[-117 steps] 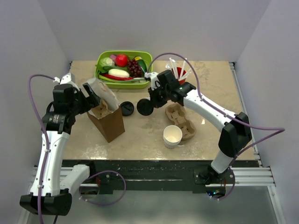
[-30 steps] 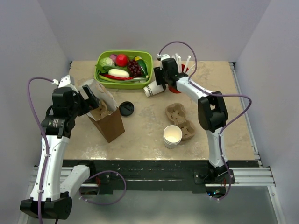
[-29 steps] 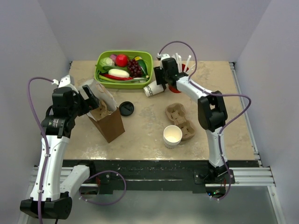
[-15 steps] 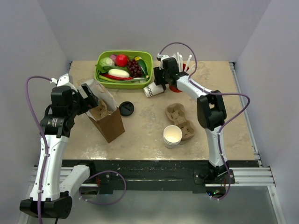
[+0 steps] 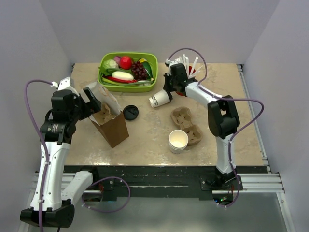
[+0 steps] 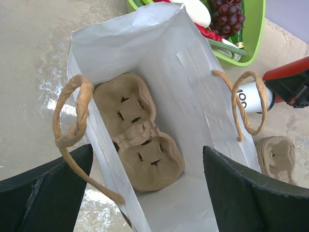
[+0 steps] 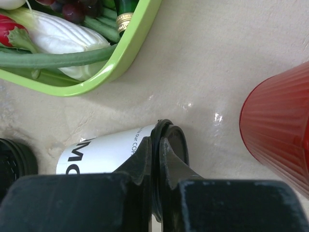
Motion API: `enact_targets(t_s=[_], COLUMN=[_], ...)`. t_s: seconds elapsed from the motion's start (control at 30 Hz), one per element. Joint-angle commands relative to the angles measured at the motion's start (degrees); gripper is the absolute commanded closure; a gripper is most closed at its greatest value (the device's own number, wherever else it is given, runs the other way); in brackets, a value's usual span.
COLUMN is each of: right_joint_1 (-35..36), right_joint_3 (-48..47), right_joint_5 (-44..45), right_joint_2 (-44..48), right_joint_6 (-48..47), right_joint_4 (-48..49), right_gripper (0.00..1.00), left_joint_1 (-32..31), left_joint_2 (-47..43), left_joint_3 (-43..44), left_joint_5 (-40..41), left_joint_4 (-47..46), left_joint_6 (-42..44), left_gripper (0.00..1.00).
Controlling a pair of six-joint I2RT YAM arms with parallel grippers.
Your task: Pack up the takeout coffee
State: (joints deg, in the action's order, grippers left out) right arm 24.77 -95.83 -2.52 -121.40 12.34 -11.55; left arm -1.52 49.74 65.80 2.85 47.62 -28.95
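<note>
Top external view, near edge first: a stack of lidless cups [image 5: 178, 140] stands upright, just beside a pulp carrier [image 5: 186, 124] lying bare on the worktop [image 5: 154, 140]. To their left a brown paper bag [image 5: 112, 124] stands upright with its mouth open.

Left wrist view: left fingers [image 6: 48, 188] are spread wide, one on either side of the bag's mouth, and as far as I can see they pinch nothing. A second carrier [image 6: 137, 133] lies flat on the bag's bottom; both visible pockets are empty.

A loose black lid [image 5: 130, 112] lies flat between the bag and the coffee.

Takeout coffee [image 5: 159, 99]: on its side beyond the loose lid, just in front of the green tray [image 5: 126, 88] and near the red cup [image 7: 280, 125].

Right wrist view: right fingers [image 7: 140, 164] are nearly together, with the rim of the cup's black lid pinched between them. The cup has a white wall with dark lettering, the lid is seated, and no spill is visible. Cannot tell whether it rests on the worktop or is lifted.

Progress (judgement): early.
- Done: the bag stands open with a carrier inside, and the coffee is gripped.
- Left: carry it over, turn it upright, and seat it in a pocket of the bagged carrier.
</note>
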Motion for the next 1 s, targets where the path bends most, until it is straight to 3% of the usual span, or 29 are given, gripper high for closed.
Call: enact_targets(t_s=[0.0,0.2,0.3,0.53,0.63,0.73,0.8,0.87,0.97], right_joint_1=[0.1,1.1,4.1,12.7,15.1,17.3,19.4,20.2,20.7], right_joint_3=[1.7,5.3,6.8,8.6,9.0,12.3,14.3,17.7,19.3], right_joint_5=[0.2,2.4,9.8,38.4,43.3,53.6,61.8,64.8,65.2], right_joint_2=[4.6,9.5,12.1,12.5,11.6,10.7,8.4,5.7,3.4], right_joint_6=[-1.2,-6.9,-14.6,-32.3,-37.6,-48.6,-63.2,-78.7,-89.0], right_joint_4=[3.5,6.3,7.3,11.3,14.0,21.9,33.3,48.8,58.9], right_gripper=[1.00,1.00,1.00,1.00,1.00,1.00,1.00,1.00,1.00], left_joint_1=[0.2,0.2,0.2,0.2,0.2,0.2,0.3,0.2,0.2], left_joint_2=[-1.2,-1.7,-1.9,-2.2,-2.4,-2.5,-2.5,-2.5,-2.7], left_joint_3=[2.5,2.5,2.4,2.4,2.3,2.3,2.3,2.5,2.7], left_joint_5=[0.5,0.3,0.3,1.0,1.1,1.5,1.6,1.7,2.0], left_joint_4=[-0.3,-0.3,-0.4,-0.4,-0.3,-0.3,-0.2,-0.1,-0.1], left_joint_6=[-0.5,-0.5,-0.6,-0.4,-0.4,-0.3,-0.3,-0.1,-0.1], left_gripper=[0.01,0.01,0.01,0.01,0.01,0.01,0.01,0.00,0.00])
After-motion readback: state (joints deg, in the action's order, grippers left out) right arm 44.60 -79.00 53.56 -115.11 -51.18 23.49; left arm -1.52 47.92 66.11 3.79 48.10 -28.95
